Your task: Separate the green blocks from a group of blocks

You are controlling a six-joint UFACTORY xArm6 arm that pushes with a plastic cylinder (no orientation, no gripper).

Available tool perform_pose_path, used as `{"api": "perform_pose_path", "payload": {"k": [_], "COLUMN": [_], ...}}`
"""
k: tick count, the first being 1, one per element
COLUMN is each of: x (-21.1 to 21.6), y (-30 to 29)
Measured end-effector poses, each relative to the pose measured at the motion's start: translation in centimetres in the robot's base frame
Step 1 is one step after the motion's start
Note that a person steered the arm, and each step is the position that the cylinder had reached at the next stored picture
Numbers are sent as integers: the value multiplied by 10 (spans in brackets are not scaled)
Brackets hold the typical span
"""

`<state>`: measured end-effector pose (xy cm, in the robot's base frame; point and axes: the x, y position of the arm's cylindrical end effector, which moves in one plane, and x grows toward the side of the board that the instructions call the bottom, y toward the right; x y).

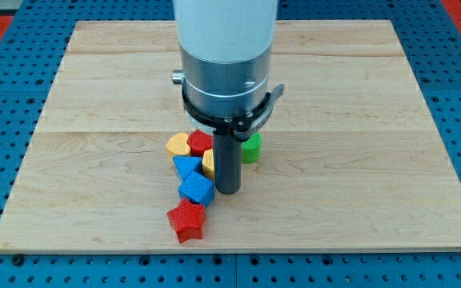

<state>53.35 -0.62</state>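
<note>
The arm has no claw – only a rod, whose tip point(228, 190) rests on the desk point(358, 160) beside the blue cube point(196, 189). The green block point(251, 147) sits just right of the rod, partly hidden, shape unclear – at the cluster's right edge.

Counts, all on 1 wooden board point(358, 120):
- yellow: 2 – 1 heart-shaped block point(178, 145), 1 partly hidden yellow block point(208, 164), shape unclear.
- red: 2 – 1 star-shaped block point(186, 221), 1 red block point(200, 143), shape unclear.
- blue: 2 – 1 blue triangle point(186, 166), 1 blue cube point(196, 189).
- green: 1 visible, green block point(251, 148), partly behind rod.
- Rod: 1, w/ my tip point(228, 191).
Total 7 blocks seen.
</note>
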Motion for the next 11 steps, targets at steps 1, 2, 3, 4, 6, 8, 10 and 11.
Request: {"api": "perform_pose_path", "payload": {"k": [1,2,3,4,6,8,10,11], "x": [-11,-11,-45,-121,-122,-174,-94,-93], "y": [20,83,124,119,112,-41,-56,-28]}}
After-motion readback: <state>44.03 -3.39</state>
